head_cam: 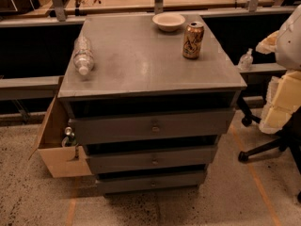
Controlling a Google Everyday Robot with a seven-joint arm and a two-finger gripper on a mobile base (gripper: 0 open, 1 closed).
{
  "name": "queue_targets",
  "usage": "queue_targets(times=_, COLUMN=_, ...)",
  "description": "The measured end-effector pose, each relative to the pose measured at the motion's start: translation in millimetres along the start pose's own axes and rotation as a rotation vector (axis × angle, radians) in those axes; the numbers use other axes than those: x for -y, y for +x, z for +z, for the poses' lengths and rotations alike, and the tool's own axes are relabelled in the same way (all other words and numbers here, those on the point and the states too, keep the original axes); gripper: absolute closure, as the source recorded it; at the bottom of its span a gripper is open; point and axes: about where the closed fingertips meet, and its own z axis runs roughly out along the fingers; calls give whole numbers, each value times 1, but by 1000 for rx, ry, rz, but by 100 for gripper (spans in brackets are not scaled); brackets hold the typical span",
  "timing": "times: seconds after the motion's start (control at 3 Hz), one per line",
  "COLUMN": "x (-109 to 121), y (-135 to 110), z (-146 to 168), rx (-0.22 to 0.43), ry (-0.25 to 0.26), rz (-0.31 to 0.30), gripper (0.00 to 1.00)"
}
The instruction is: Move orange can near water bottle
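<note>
Standing upright, the can [193, 40] sits near a bowl [169, 21] on the cabinet [141, 67], well apart from the lying bottle [83, 55]; the gripper is in view at the right edge, open and empty.

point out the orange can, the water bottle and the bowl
orange can [193, 40], camera view, middle of its side
water bottle [83, 54], camera view, middle of its clear body
bowl [169, 27], camera view, front outer wall
claw: in view
</note>
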Motion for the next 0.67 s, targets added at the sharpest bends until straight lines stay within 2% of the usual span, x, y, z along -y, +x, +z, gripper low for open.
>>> queue_targets(times=0.33, x=0, y=0, z=0, rx=0, ry=0, rz=0, gripper=0)
queue_targets(times=0.67, x=13, y=-5, z=8, rx=55, ry=26, rz=21, gripper=0)
